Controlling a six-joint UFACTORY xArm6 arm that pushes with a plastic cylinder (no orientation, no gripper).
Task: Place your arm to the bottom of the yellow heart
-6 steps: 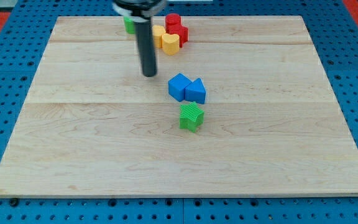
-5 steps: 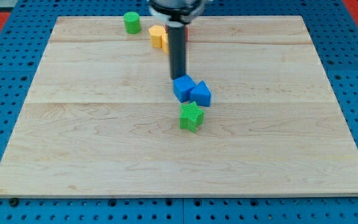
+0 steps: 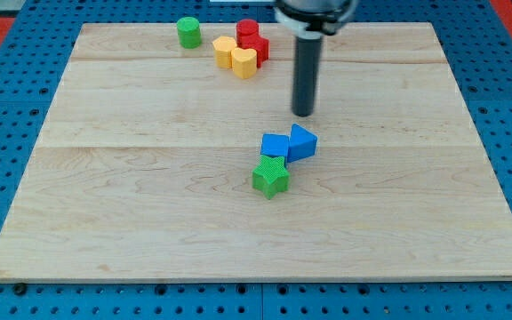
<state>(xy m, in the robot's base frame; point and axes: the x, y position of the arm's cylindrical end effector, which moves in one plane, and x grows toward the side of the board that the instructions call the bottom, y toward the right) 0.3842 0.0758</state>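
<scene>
Nearest the view's bottom, the wooden desk (image 3: 149,231) carries a green star-like block (image 3: 271,177), touching or almost touching a blue cube (image 3: 275,145) just above it, with a second blue block (image 3: 301,142), whose shape I cannot make out for sure, pressed against that cube's right side. Just above this blue pair, apart from it, my tip (image 3: 303,114) rests on the board; the rod has no jaws, so nothing is clenched or grasped. Farther off, near the view's top, the yellow heart (image 3: 244,62) sits in a cluster with another yellow block (image 3: 225,49) on its left and two red blocks (image 3: 253,39) behind it, while a green cylinder (image 3: 188,32) stands alone to the left. By my judgement the task is not yet done: the tip is lower than the heart but well off to the view's right, so it must travel left and a little upward to sit directly below it.
</scene>
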